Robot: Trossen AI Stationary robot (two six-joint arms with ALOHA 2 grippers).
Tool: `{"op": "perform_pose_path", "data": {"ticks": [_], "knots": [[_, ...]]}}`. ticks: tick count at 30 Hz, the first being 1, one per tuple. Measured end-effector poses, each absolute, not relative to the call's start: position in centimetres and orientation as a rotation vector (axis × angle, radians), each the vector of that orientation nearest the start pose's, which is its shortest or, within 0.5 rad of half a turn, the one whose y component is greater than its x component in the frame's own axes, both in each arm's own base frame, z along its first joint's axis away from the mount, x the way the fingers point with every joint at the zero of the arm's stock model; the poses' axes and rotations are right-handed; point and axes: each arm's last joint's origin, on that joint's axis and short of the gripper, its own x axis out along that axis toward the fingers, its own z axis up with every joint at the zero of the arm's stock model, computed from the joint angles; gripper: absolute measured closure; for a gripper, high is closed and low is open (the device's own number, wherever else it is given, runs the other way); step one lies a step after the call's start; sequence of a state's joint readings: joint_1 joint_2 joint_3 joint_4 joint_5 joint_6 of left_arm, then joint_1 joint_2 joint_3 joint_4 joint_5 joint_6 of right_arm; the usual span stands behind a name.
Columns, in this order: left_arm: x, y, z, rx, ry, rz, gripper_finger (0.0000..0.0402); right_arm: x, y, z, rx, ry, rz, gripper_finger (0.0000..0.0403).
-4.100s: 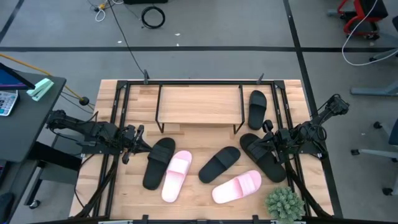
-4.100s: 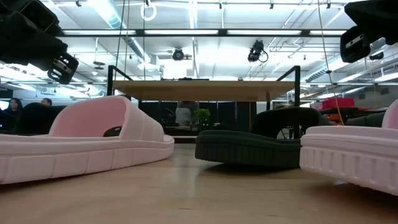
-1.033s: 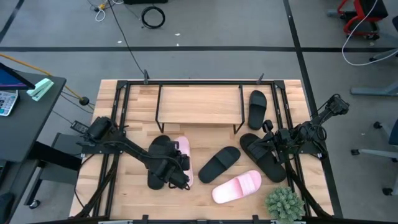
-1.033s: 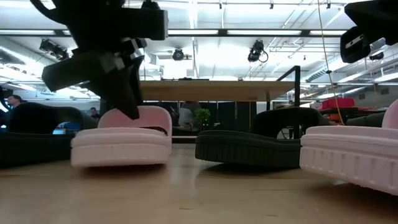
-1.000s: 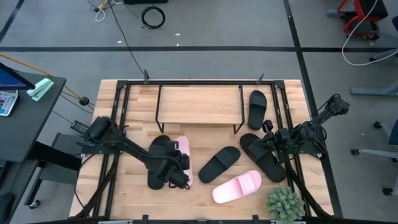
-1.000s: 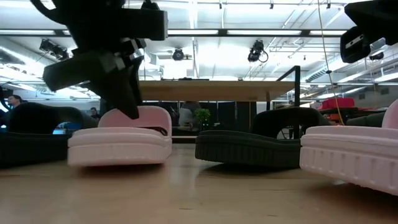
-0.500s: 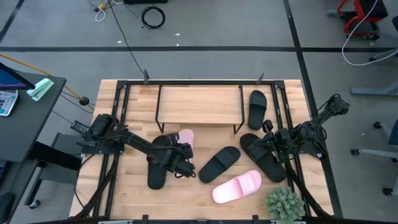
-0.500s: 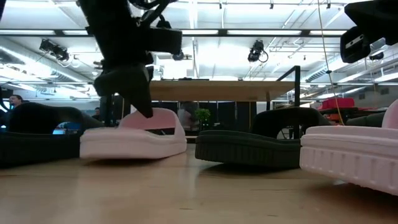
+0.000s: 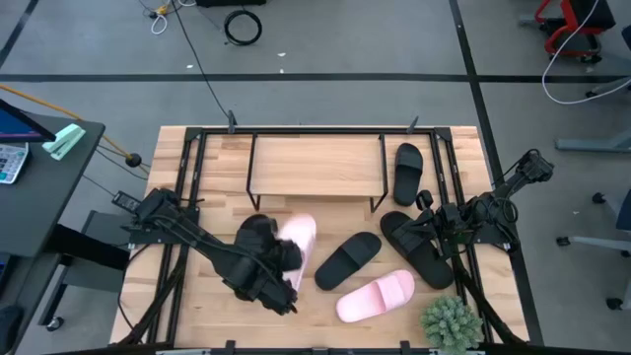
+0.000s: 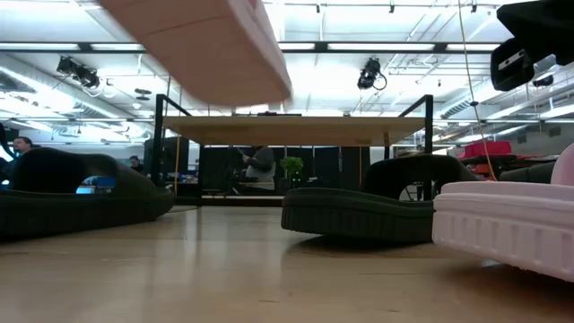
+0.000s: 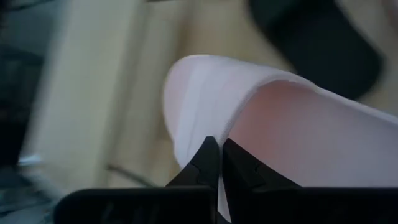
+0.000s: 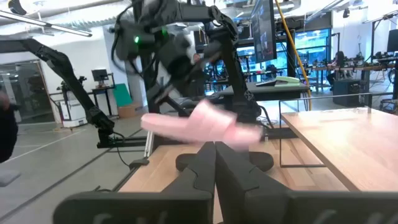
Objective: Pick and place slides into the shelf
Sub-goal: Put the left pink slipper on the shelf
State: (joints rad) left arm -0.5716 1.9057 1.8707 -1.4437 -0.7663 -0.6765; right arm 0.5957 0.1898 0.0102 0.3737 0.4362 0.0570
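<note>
Pink slide [image 9: 298,247] clamped in left gripper [image 9: 279,258], airborne.

The high view looks straight down from well above, taking in the whole wooden surface [image 9: 197,316], the shelf [image 9: 315,166] at its far side and both arms. The low view sits at surface height, facing level across the boards toward the shelf [image 10: 296,130] and the lit room beyond; it is so near that a black slide [image 10: 359,211] fills much of its middle. The left wrist view looks forward past the left pincer [image 11: 217,158], pressed close against a pink slide [image 11: 280,118]. The right wrist view looks past the right pincer [image 12: 215,155] across the surface. Both share that pink slide [image 12: 199,124] with the high view [image 9: 299,247].
</note>
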Motion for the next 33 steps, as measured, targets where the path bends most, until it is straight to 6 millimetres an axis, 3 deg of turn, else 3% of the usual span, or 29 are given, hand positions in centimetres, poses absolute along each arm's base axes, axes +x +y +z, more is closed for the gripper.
{"op": "perform_pose_path", "data": {"ticks": [6, 11, 22, 25, 33], "knots": [[31.4, -15.5, 36.4, 0.453, 0.91, 0.59, 0.0392, 9.4, 4.9, 18.7, 0.153, -0.164, 0.164, 0.0389], [32.2, -11.0, 38.4, 0.487, 0.943, 0.647, 0.0392, 9.4, 4.9, 18.6, 0.15, -0.159, 0.164, 0.0389], [33.6, -1.4, 38.8, 0.381, 1.046, 0.864, 0.0393, 9.4, 4.9, 18.5, 0.142, -0.146, 0.163, 0.0389], [33.7, 0.0, 38.6, 0.342, 1.09, 0.851, 0.0393, 9.4, 4.9, 18.4, 0.14, -0.143, 0.163, 0.0389], [33.6, 1.8, 35.2, 0.402, 1.252, 0.861, 0.0393, 9.4, 4.9, 18.4, 0.14, -0.142, 0.163, 0.0389]]}}
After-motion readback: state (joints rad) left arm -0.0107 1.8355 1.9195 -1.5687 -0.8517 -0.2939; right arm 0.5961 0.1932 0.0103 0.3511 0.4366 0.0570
